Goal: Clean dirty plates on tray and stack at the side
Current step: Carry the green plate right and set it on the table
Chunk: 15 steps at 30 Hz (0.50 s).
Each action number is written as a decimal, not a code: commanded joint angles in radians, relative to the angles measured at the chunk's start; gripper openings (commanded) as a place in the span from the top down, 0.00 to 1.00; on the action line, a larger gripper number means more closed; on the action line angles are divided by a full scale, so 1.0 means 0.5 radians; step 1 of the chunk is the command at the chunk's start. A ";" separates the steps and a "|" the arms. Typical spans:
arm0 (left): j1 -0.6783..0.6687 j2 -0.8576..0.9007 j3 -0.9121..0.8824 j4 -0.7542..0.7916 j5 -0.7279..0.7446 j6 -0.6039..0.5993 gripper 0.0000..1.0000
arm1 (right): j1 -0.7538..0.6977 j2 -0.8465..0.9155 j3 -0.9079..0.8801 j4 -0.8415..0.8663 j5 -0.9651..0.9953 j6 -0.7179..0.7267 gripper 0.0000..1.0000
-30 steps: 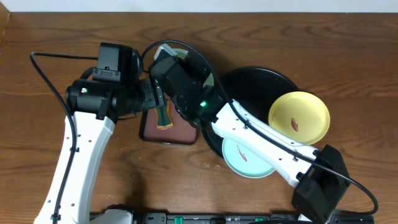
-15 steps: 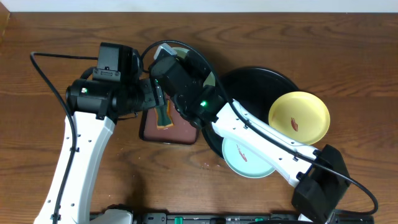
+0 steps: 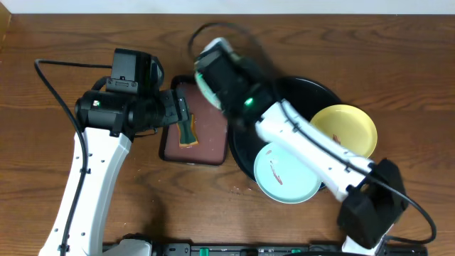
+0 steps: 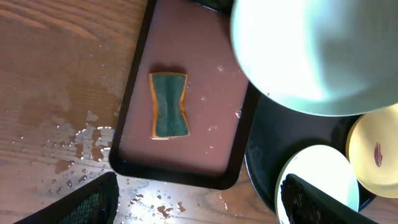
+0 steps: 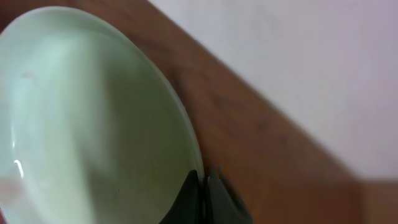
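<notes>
Evidently the right gripper, pinched shut on the rim of a mint plate, carries it off to the right to set it down, while the wide-open, empty left gripper stays still.

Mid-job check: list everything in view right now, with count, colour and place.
held plate: one, pale mint, in the air by the brown tray's far right corner
mint plate: one, red-brown smear, black tray's near edge
yellow plate: one, red-brown smear, black tray's right rim
black tray: one, glossy, centre-right
brown tray: one, black rim, left of black tray
sponge: one, green, orange-edged, in brown tray
water drops: many, on table
table: one, brown wood
left gripper: open, over brown tray
right gripper: shut on held plate's rim
</notes>
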 commanded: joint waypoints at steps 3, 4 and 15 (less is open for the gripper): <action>0.005 -0.004 0.038 -0.010 -0.025 0.027 0.16 | -0.304 -0.154 0.019 -0.157 -0.715 0.591 0.99; 0.005 -0.004 0.038 -0.010 -0.025 0.027 0.16 | -0.385 -0.171 0.019 -0.181 -0.922 0.649 0.99; 0.005 -0.004 0.038 -0.010 -0.025 0.027 0.16 | -1.678 -0.192 0.018 -0.347 -2.338 1.200 0.99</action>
